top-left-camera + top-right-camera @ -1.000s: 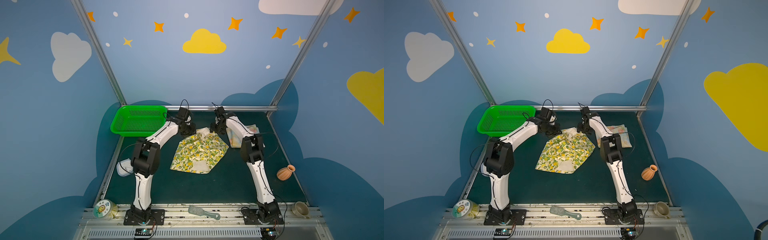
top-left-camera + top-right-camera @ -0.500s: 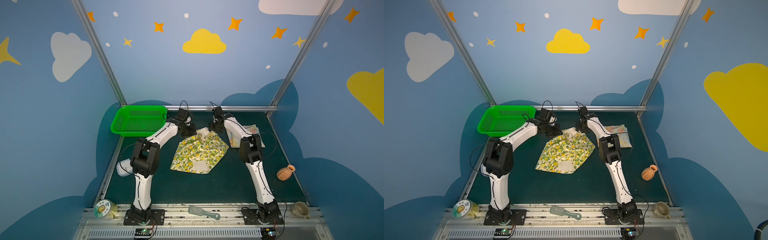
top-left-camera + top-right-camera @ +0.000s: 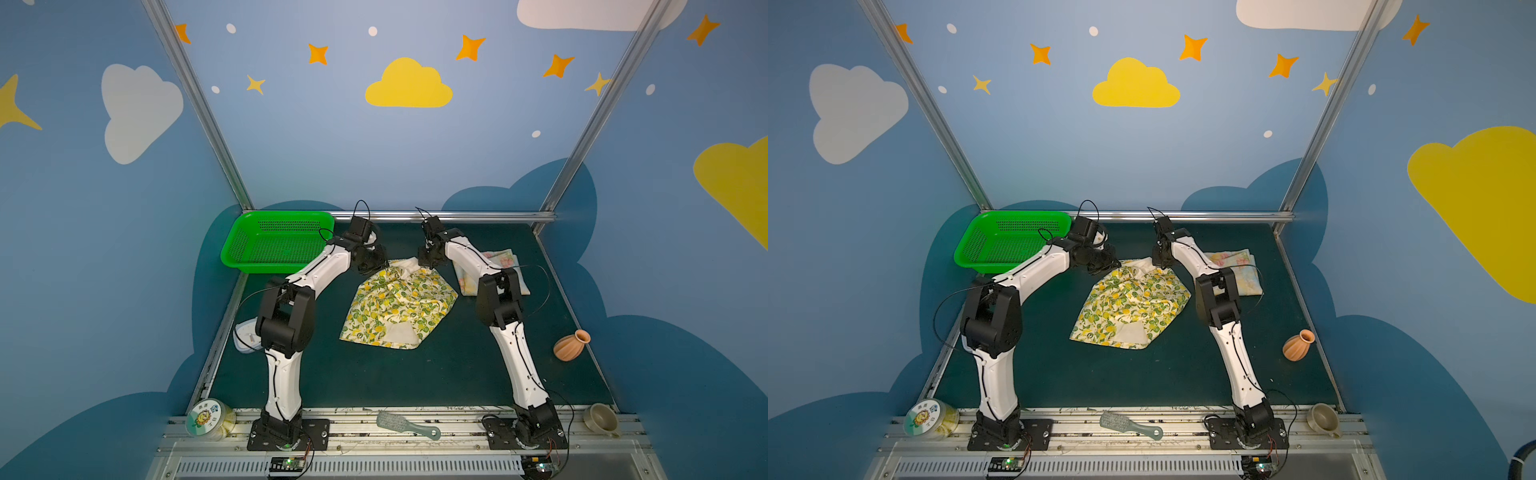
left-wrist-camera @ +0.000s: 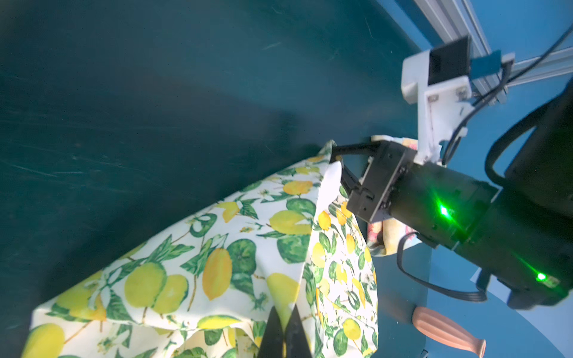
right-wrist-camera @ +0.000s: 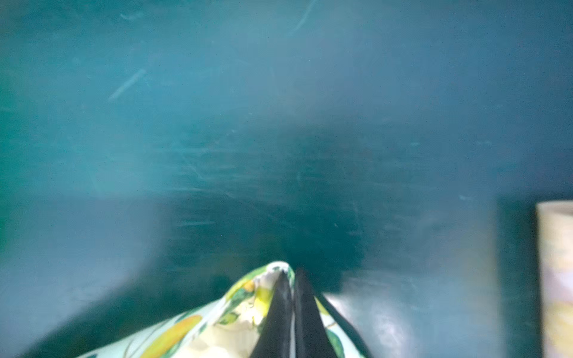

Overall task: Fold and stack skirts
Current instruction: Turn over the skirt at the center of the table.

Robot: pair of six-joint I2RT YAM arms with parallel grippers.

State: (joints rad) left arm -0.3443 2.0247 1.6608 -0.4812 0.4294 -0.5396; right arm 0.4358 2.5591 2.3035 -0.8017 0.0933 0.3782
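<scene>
The cream lemon-print skirt [image 3: 399,307] [image 3: 1133,307] lies spread on the dark green mat, its far edge bunched up between both arms. My left gripper [image 3: 376,264] [image 4: 285,313] is shut on a fold at the skirt's [image 4: 217,248] far left corner. At the far right corner, my right gripper [image 3: 426,262] [image 5: 291,272] is shut on the lemon skirt's [image 5: 217,325] edge. The pastel flowered skirt [image 3: 505,266] [image 3: 1239,266] rests folded on the mat to the right, partly hidden behind the right arm.
A green mesh basket [image 3: 274,245] stands at the back left corner. A terracotta vase [image 3: 571,345] lies at the right edge. On the front rail are a cup [image 3: 600,417], a brush [image 3: 405,424] and a round tin [image 3: 210,419]. A white object [image 3: 245,336] lies left.
My right gripper has shifted slightly left over the lemon skirt's far edge and closed on it. The left arm keeps its grip and has shifted slightly left.
</scene>
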